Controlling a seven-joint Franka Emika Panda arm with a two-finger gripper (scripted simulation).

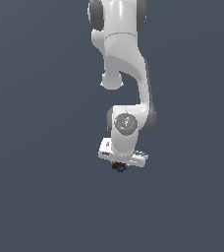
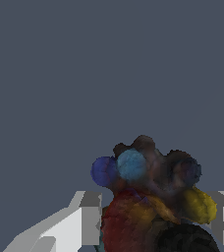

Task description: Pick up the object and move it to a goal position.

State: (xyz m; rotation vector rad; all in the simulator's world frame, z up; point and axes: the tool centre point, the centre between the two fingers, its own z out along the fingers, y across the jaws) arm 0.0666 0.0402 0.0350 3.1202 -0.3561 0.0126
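Observation:
The object [image 2: 148,197] is a small lumpy dark thing with blue, red, orange and yellow bumps. In the wrist view it fills the gap between my two grey fingers [image 2: 84,219], touching the one beside it and very close to the other. My gripper [image 2: 158,219] is shut on it. In the exterior view the object [image 1: 119,168] shows as a tiny dark speck with blue and orange directly under the white hand, at my gripper [image 1: 119,166]. The fingers themselves are hardly visible there. No goal marker shows in either view.
The white arm [image 1: 126,59] hangs down from the top of the exterior view. Around it is only a plain dark grey-blue surface [image 1: 35,197], with no other objects or edges in sight.

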